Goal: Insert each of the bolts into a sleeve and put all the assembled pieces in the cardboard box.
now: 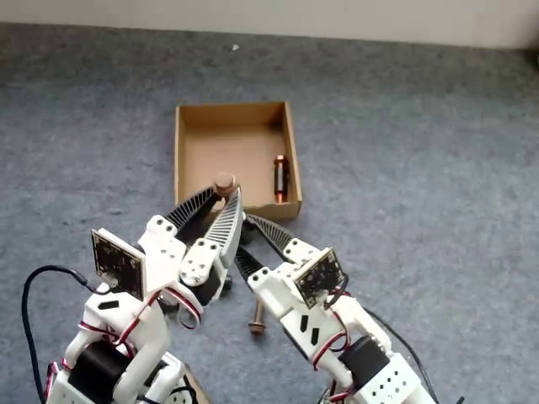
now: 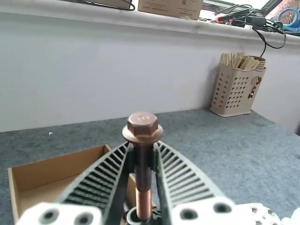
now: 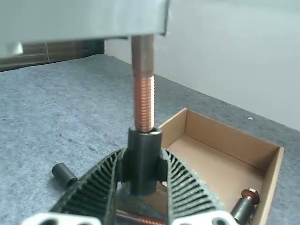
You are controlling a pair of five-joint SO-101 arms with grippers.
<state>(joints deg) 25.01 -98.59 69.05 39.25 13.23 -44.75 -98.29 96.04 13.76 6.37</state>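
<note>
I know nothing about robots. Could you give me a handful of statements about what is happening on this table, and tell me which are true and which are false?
1. The left gripper is shut on a bolt, held upright with its head on top. True.
2. The right gripper holds nothing. False: it is shut on a black sleeve.
3. The bolt's threaded end meets the top opening of the black sleeve. True.
4. The cardboard box has nothing in it. False: one assembled piece lies inside, along one wall.
5. A loose bolt lies on the carpet beside the arms. True.
</note>
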